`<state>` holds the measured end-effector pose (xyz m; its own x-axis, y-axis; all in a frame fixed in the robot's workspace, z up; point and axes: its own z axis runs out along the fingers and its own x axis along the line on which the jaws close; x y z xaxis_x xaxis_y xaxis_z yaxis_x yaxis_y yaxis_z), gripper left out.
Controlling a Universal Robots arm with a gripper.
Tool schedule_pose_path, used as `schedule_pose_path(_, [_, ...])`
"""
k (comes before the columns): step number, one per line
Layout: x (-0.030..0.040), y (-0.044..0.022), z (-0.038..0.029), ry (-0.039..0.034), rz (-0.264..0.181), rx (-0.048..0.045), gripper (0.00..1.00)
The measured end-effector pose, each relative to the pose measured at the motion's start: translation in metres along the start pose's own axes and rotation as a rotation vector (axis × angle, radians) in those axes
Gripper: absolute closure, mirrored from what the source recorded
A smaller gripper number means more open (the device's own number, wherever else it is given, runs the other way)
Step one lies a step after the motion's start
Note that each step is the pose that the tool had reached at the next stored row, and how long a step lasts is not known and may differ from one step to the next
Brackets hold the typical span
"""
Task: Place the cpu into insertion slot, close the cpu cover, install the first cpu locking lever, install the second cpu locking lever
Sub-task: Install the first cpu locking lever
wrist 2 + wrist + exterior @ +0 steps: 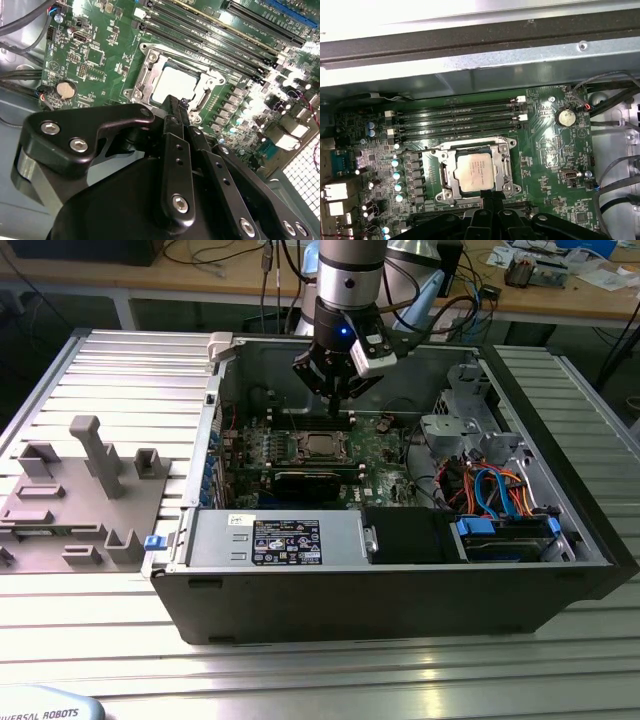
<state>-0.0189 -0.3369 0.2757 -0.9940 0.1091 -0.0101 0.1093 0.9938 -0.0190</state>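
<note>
**Gripper poised over the socket inside the open case**

The gripper (331, 400) hangs just above the cpu (322, 444), which lies in the insertion slot (322, 447) on the green motherboard (380, 455). A grey fixture tray (75, 500) sits on the exterior view's left, outside the computer case (400, 600).

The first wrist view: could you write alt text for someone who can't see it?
A silver-topped cpu sits in the insertion slot on a green motherboard, with the cpu cover framing it. The black end effector pokes in just beside the socket's edge, and long black memory slots run past it.
</note>
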Motion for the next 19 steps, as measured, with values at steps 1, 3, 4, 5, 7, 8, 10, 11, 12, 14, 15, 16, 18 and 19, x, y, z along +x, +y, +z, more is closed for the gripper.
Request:
schedule_pose_path(1, [0.0000, 0.0000, 0.0000, 0.0000, -0.003, -0.0001, 0.89])
schedule_pose_path(3, [0.0000, 0.0000, 0.0000, -0.0002, -0.017, -0.0003, 0.89])
schedule_pose_path(4, [0.0000, 0.0000, 0.0000, -0.0003, -0.024, -0.0003, 0.89])
schedule_pose_path(5, [0.0000, 0.0000, 0.0000, -0.0005, -0.029, -0.0004, 0.89])
schedule_pose_path(7, [0.0001, -0.0001, -0.0001, -0.0004, -0.048, -0.0045, 0.89])
schedule_pose_path(8, [0.0000, 0.0000, 0.0000, -0.0004, -0.057, -0.0074, 0.89])
schedule_pose_path(10, [0.0000, 0.0001, 0.0000, -0.0006, -0.075, -0.0077, 0.89])
schedule_pose_path(11, [0.0000, 0.0000, 0.0000, -0.0008, -0.089, -0.0079, 0.89])
schedule_pose_path(12, [0.0000, 0.0000, 0.0000, -0.0011, -0.104, -0.0079, 0.89])
schedule_pose_path(14, [0.0000, 0.0000, 0.0000, -0.0015, -0.127, -0.0082, 0.89])
schedule_pose_path(15, [0.0000, 0.0000, 0.0000, -0.0016, -0.138, -0.0082, 0.89])
schedule_pose_path(16, [0.0000, 0.0000, 0.0000, -0.0017, -0.143, -0.0083, 0.89])
schedule_pose_path(18, [0.0000, 0.0000, 0.0000, -0.0017, -0.145, -0.0083, 0.89])
schedule_pose_path(19, [0.0000, 0.0000, 0.0000, -0.0018, -0.146, -0.0083, 0.89])
